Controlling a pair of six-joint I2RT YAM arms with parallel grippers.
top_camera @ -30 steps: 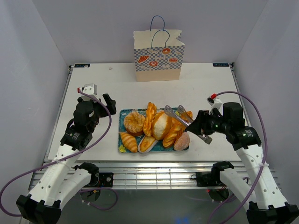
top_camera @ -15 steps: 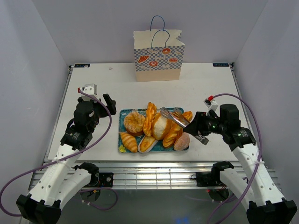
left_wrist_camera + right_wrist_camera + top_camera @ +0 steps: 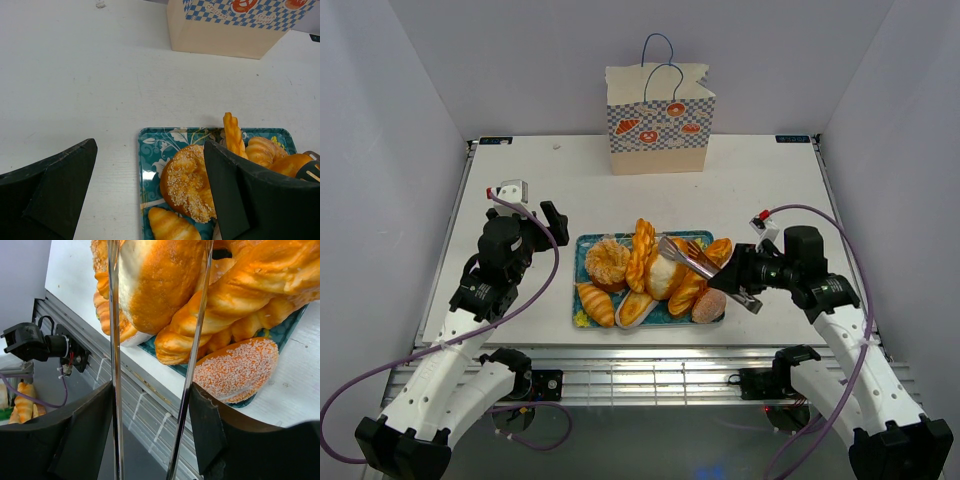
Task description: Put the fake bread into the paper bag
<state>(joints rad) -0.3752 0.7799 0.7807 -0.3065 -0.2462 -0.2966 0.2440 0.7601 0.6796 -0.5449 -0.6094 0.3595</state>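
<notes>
The fake bread (image 3: 650, 270) lies piled on a teal floral tray (image 3: 581, 246) at mid-table. The paper bag (image 3: 659, 118) stands upright and open at the back; its base shows in the left wrist view (image 3: 235, 30). My right gripper (image 3: 745, 280) is shut on the handle end of metal tongs (image 3: 688, 256). The tongs' two arms (image 3: 114, 340) straddle a round white-sided bun (image 3: 155, 280) in the pile. My left gripper (image 3: 538, 225) is open and empty, above the table just left of the tray, near a sugar-dusted bun (image 3: 190, 182).
A sesame-topped bun (image 3: 235, 370) lies at the tray's near right corner, beside the table's front edge (image 3: 150, 375). A croissant (image 3: 172, 226) and a twisted loaf (image 3: 233, 135) lie on the tray. White walls close in the table on three sides.
My right arm has moved left, carrying the tongs' tips further over the pile and down around the round bun. The left arm has not moved.
</notes>
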